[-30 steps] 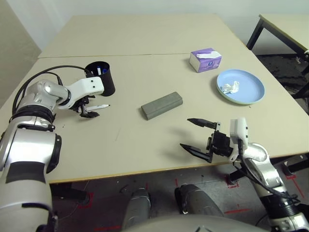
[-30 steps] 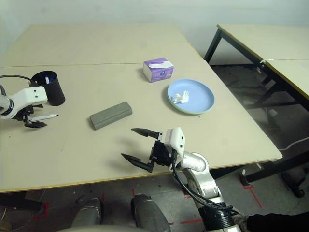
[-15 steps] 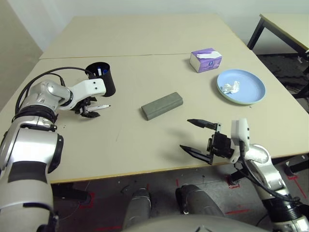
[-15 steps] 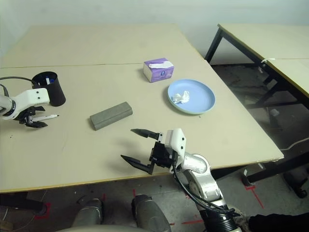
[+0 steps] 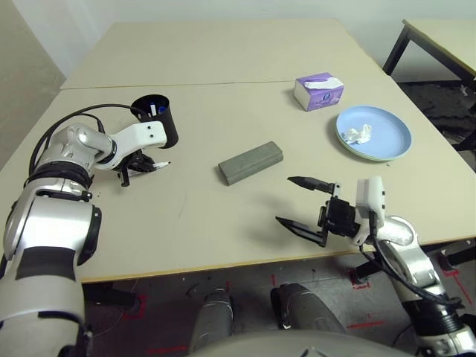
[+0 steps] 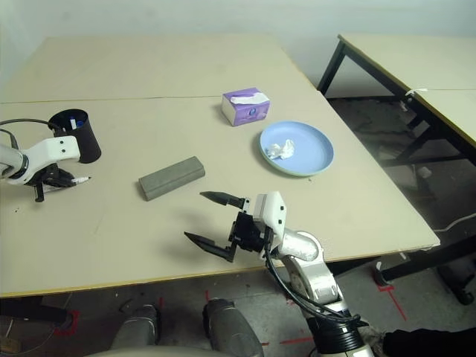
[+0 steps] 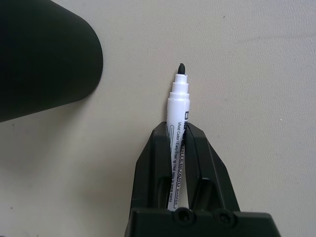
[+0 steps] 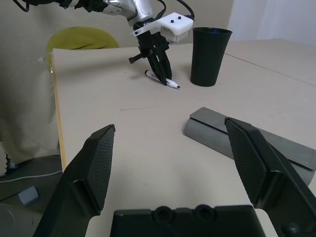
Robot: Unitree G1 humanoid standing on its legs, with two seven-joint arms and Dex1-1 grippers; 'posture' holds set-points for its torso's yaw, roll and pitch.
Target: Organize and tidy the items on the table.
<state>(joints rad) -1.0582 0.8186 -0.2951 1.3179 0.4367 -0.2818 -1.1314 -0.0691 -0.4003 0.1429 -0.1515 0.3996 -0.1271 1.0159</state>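
Near the table's point(image 5: 223, 216) left edge, our left gripper point(image 7: 178, 129) is clenched on the white marker point(image 7: 177, 116), whose uncapped black tip points right and lies on the tabletop (the barrel sits between the two black fingers point(image 7: 150, 158)). Just beside it, toward the far side, stands the black cup point(image 5: 155, 119) with a blue-capped marker point(image 5: 152, 110) inside. The grey glasses case point(image 5: 250, 162) lies near the table's middle. Toward the right edge rests the blue plate point(image 5: 387, 141) carrying the crumpled tissue point(image 5: 355, 134), with the purple tissue box point(image 5: 318, 91) just beyond it by the seam. Over the near edge, our right gripper point(image 5: 305, 202) hangs released, its fingers spread wide and holding nothing.
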